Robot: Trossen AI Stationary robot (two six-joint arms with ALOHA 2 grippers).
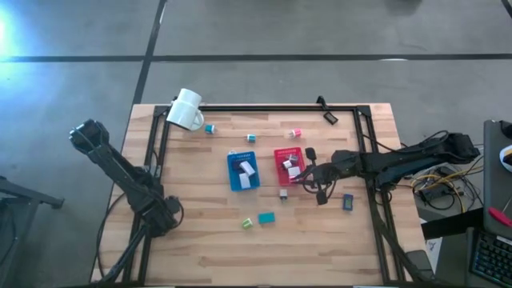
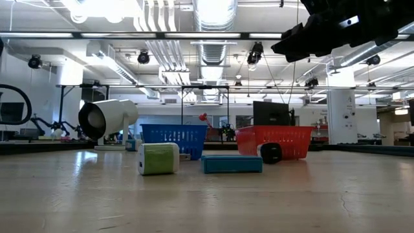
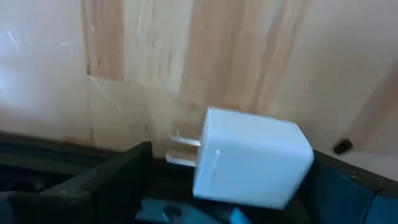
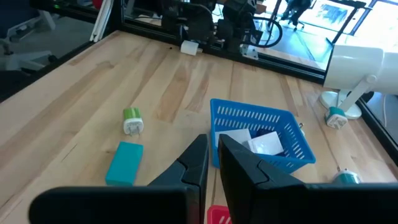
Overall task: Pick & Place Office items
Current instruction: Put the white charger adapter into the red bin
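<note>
Two trays [image 1: 232, 166], one lamp [image 1: 186, 110]

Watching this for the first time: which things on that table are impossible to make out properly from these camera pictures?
- What lies in the red tray, low view: its slatted wall hides it.
- Right gripper, high view: dark fingers over the red tray, too small to see anything between them.
- White plug block, left wrist view: its lower side is hidden behind the left gripper.
- Small pieces near the white lamp, high view: too tiny to identify.
</note>
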